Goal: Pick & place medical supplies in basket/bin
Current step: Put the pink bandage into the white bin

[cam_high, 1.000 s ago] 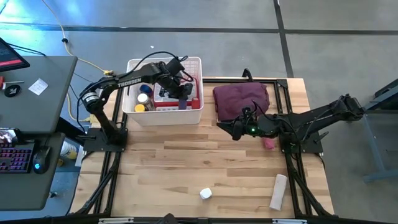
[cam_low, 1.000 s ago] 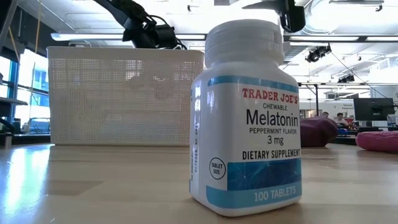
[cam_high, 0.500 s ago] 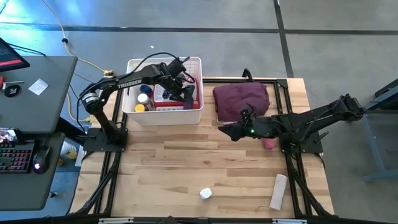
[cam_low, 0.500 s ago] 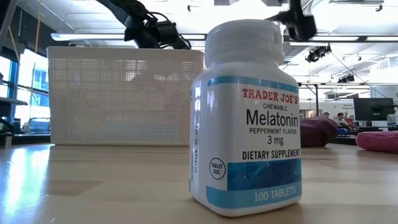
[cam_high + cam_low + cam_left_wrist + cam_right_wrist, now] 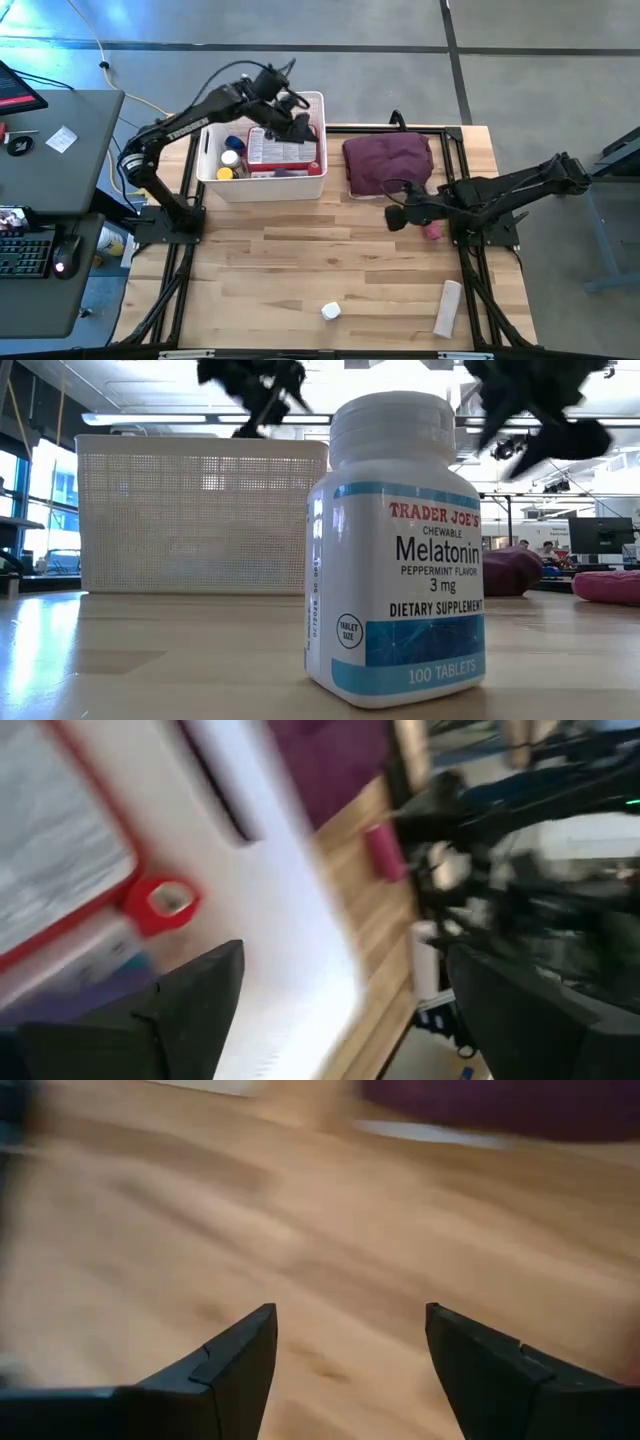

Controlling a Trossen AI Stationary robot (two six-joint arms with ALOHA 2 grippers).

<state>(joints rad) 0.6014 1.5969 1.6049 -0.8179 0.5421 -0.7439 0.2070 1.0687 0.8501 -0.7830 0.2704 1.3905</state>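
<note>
Two dark arms work over a wooden surface [image 5: 300, 270]. At its far left corner stands the white basket [image 5: 212, 140], with lattice sides. The left gripper [image 5: 296, 122] hangs over the basket's right half, above the things inside. Its fingers [image 5: 190, 1010] stand wide apart with nothing between them.

Inside the basket lies a flat red case [image 5: 283, 150] with a pale printed face, taking up most of the middle and right. At the basket's left end sit small bottles: one with a blue cap [image 5: 234, 143], one with a white cap [image 5: 229, 158] and one with a yellow cap [image 5: 224, 173]. The left wrist view shows a small red cap [image 5: 160, 902] just beside the red edge of the case, next to the basket's white wall.

To the right of the basket, near the far edge of the surface, lies a maroon cloth bundle [image 5: 390, 160]. The right gripper [image 5: 392, 217] hovers just in front of the bundle, over bare wood. Its fingers [image 5: 230, 1370] are spread apart and empty.

A pink cylinder [image 5: 432, 231] lies on the surface just right of the right gripper, partly under the arm. A white cylinder [image 5: 447, 307] lies near the front right corner. A small white bottle [image 5: 331, 311] stands near the front edge, around the middle, well apart from the basket. In the low view it fills the foreground, upright, with a label reading melatonin.
</note>
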